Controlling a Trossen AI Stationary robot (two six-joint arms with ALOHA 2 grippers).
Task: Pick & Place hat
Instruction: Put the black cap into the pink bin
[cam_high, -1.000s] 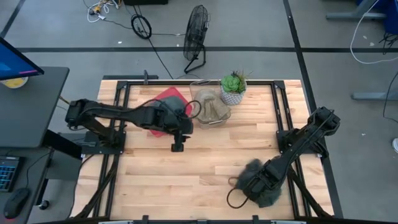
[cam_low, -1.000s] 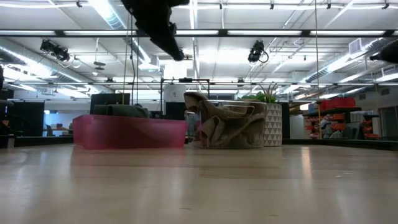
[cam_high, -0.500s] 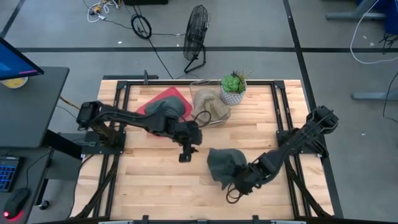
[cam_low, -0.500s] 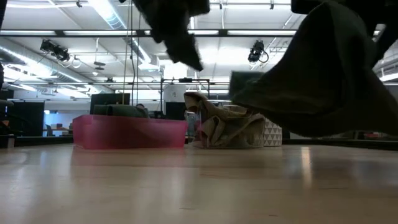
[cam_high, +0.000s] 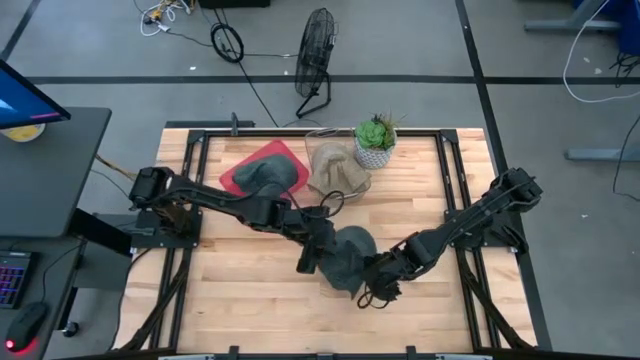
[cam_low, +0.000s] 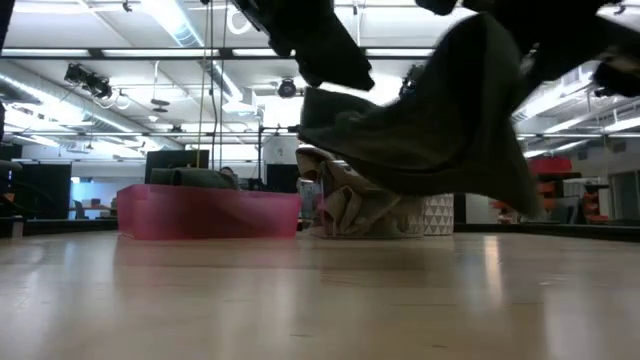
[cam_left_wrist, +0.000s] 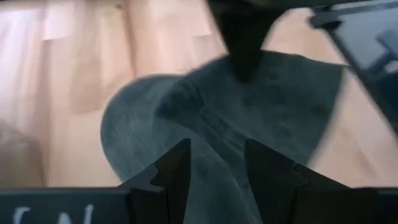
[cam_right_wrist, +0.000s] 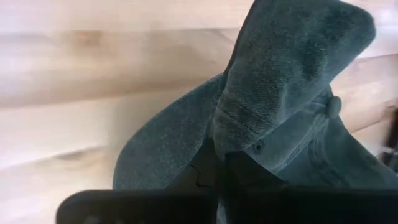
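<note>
The dark grey-green hat hung clear of the table near its middle, pinched by the right claw through a bunched fold of cloth. It lay between the two claws, its brim reaching toward the left claw, which was right at that edge with its fingers spread over the fabric. The handover turned on that: the left claw was already touching or nearly touching the brim, though the view did not settle which. The hat was soft brushed cotton, limp, with a rounded brim and a small button on the crown. Behind it stood a red tray holding another dark hat, a clear bin of tan cloth, and a potted succulent.
</note>
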